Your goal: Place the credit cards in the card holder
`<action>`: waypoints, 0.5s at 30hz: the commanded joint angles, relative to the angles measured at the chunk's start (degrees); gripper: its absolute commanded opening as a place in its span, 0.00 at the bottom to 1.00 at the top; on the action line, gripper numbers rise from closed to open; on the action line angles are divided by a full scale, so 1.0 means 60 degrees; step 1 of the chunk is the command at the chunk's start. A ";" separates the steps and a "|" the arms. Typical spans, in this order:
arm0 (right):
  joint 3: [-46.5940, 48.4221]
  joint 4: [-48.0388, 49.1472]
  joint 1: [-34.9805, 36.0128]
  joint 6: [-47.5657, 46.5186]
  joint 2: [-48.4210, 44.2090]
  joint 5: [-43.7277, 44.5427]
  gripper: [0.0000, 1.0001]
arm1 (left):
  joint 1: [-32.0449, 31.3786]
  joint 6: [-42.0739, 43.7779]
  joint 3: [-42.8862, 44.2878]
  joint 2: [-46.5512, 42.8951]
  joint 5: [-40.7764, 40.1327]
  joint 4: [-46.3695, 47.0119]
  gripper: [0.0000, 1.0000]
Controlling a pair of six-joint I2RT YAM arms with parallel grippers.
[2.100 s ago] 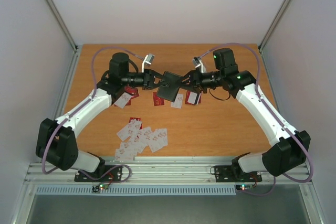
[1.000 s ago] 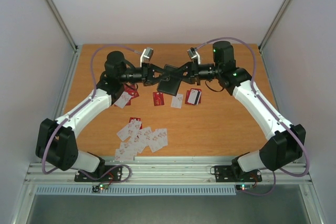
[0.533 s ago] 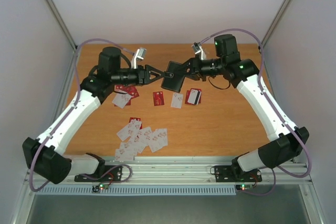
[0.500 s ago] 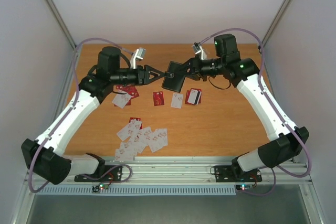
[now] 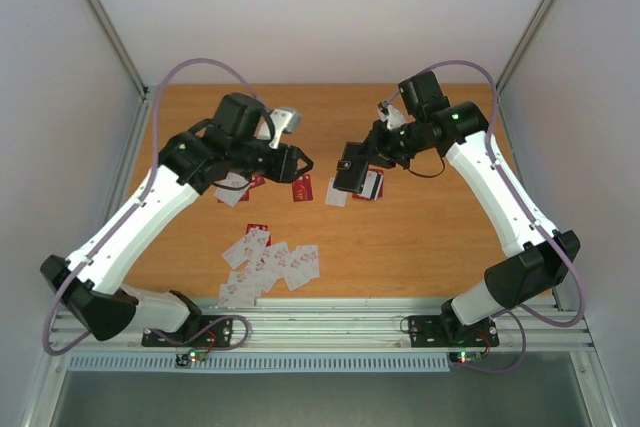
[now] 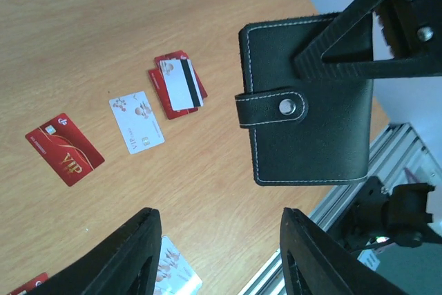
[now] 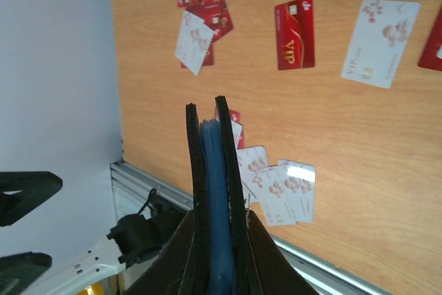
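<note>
Many credit cards (image 5: pixel 270 265) are lying on the table (image 5: pixel 420 247); the right gripper (image 7: pixel 219 219) is pinching the card holder (image 6: pixel 304 143), the left gripper (image 6: pixel 217 219) is standing open, empty

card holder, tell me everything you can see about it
The small black leather-look folding card holder is folded shut, with pale stitching round its edges and a strap closed by a metal snap. Edge-on in the right wrist view, a bluish lining shows between its two covers. The right tool pinches it from both sides and holds it off the wooden table, above scattered red and white cards. Nothing else touches it.
</note>
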 commanded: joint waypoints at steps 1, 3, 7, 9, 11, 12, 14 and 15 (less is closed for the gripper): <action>0.0407 -0.0727 0.0047 -0.0075 -0.0148 0.0612 0.01 | -0.0558 0.0491 0.0440 0.0529 -0.1083 -0.0543 0.48; 0.0484 -0.0883 0.0061 -0.0076 -0.0155 0.0736 0.01 | -0.0799 0.0411 0.0482 0.0617 -0.1013 -0.0303 0.47; 0.0594 -0.1141 0.0105 -0.0022 -0.0148 0.0876 0.01 | -0.1167 0.0372 0.0689 0.0923 -0.0860 -0.0134 0.47; 0.0653 -0.1267 0.0120 0.0025 -0.0126 0.0925 0.01 | -0.1321 0.0308 0.0834 0.1098 -0.0785 -0.0058 0.47; 0.0715 -0.1326 0.0142 0.0080 -0.0106 0.0932 0.01 | -0.1493 0.0299 0.1019 0.1285 -0.0751 -0.0020 0.47; 0.0726 -0.1329 0.0156 0.0095 -0.0117 0.0933 0.01 | -0.1566 0.0299 0.1090 0.1390 -0.0761 -0.0018 0.47; 0.0755 -0.1343 0.0184 0.0135 -0.0119 0.0933 0.01 | -0.1704 0.0306 0.1239 0.1572 -0.0792 -0.0004 0.47; 0.0773 -0.1356 0.0204 0.0154 -0.0106 0.0915 0.01 | -0.1757 0.0312 0.1313 0.1677 -0.0789 -0.0027 0.47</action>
